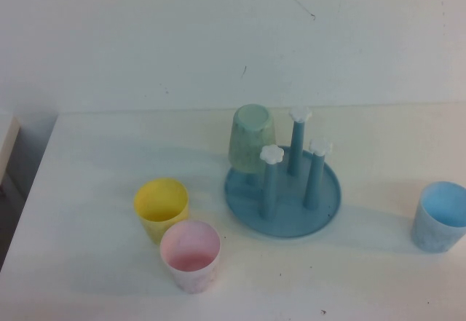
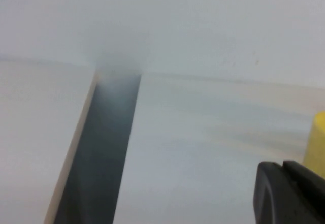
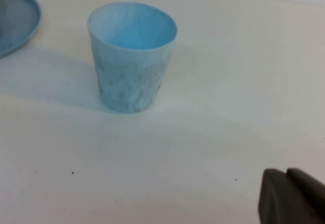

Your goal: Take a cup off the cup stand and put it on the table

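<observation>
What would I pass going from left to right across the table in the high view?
yellow cup → pink cup → pale green cup upside down on the cup stand → light blue cup, upright on the table.

Left gripper (image 2: 288, 193) shut, right gripper (image 3: 290, 196) seemingly shut

Open table (image 1: 102, 277) along front and left edge. Yellow cup (image 1: 161, 208) and pink cup (image 1: 190, 255) crowd left of cup stand (image 1: 282, 203). Wide clear gap between stand and blue cup (image 1: 439, 216).
</observation>
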Robot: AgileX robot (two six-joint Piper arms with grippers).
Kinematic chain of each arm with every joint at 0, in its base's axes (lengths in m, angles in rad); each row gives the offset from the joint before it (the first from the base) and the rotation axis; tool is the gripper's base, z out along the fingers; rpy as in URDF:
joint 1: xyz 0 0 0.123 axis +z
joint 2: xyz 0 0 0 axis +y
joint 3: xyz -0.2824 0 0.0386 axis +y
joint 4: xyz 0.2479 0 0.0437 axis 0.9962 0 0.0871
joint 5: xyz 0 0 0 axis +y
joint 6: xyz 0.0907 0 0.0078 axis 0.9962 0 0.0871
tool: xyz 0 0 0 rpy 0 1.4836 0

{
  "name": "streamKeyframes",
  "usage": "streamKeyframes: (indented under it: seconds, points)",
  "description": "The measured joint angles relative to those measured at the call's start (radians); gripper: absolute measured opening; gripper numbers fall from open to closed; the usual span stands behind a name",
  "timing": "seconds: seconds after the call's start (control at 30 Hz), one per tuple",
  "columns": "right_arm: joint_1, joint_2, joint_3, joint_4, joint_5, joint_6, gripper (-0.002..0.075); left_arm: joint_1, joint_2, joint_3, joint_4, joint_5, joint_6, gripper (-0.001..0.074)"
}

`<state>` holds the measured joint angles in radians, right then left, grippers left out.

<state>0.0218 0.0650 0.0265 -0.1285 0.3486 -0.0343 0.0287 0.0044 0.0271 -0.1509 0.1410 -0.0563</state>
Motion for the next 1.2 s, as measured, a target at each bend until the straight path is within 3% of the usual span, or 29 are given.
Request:
streamKeyframes:
  seconds: [0.17,0.5,1.2]
  points:
    - [0.0,0.0,0.0,0.0,0.0,0.0,-0.0001,0.075,-0.014,0.0,0.004,0.171,0.078,-0.0002]
    - [0.0,0.0,0.0,0.0,0.0,0.0,-0.0001,0.004,-0.015,-0.004,-0.018,0.189,0.146,-0.0002]
    - [0.0,0.0,0.0,0.0,0.0,0.0,-0.0001,0.001,-0.015,-0.004,-0.019,0.193,0.133,-0.0002]
